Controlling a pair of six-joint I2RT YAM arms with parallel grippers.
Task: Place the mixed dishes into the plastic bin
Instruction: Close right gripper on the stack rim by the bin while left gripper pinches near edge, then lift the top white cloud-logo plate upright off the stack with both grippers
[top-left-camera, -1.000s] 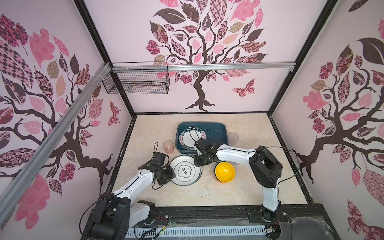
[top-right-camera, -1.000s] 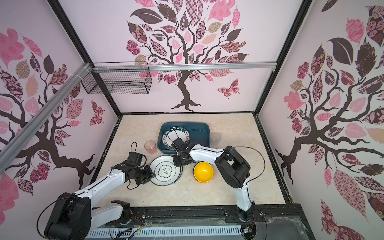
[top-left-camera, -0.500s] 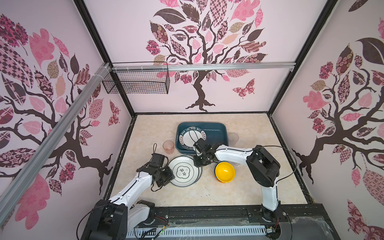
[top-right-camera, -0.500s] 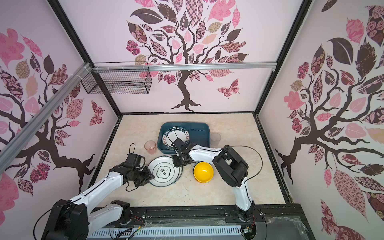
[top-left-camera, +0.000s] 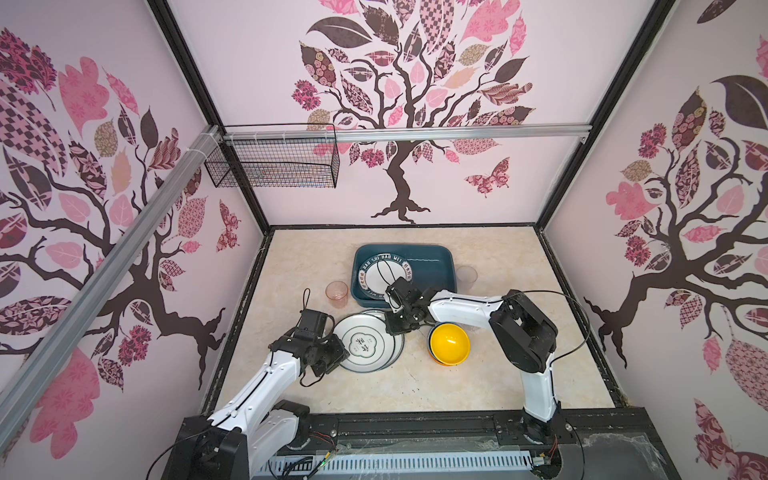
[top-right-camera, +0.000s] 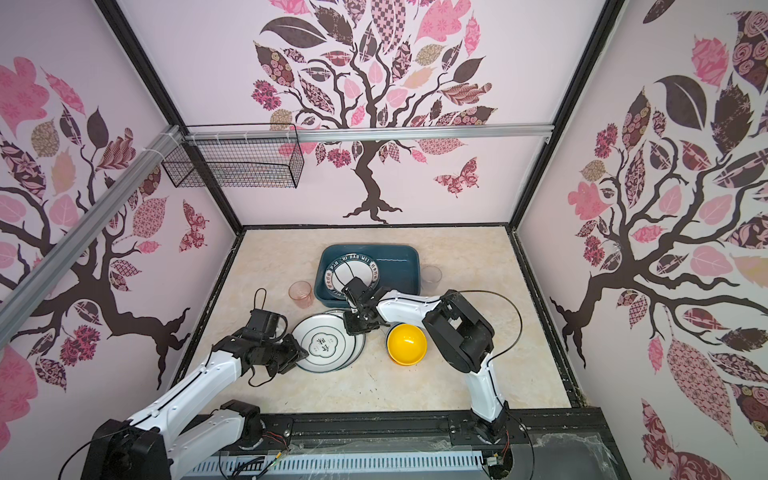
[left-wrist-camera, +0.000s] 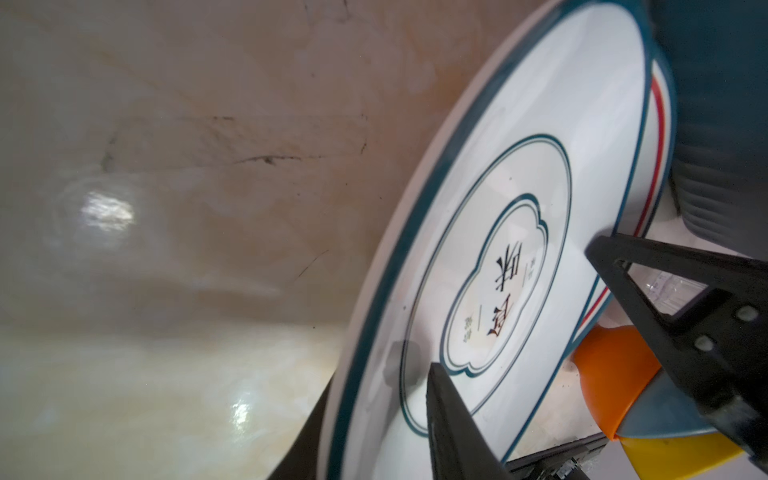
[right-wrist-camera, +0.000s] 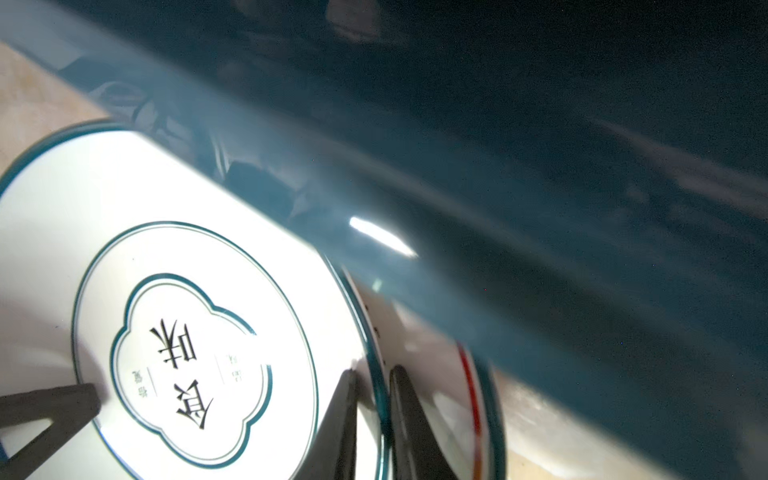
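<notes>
Looking down in both top views, we've got the left claw (top-left-camera: 337, 356) and the right claw (top-left-camera: 395, 327) each pinched narrow on the rim of the top plate (top-left-camera: 368, 343). They grip opposite edges, one finger over and one under. A red-striped plate (left-wrist-camera: 658, 137) lies right beneath it. The teal bin (top-left-camera: 440, 272), with a lettered plate (top-left-camera: 374, 283) inside, sits just past the right claw. The yellow bowl (top-left-camera: 449, 341) is close beside that claw.
</notes>
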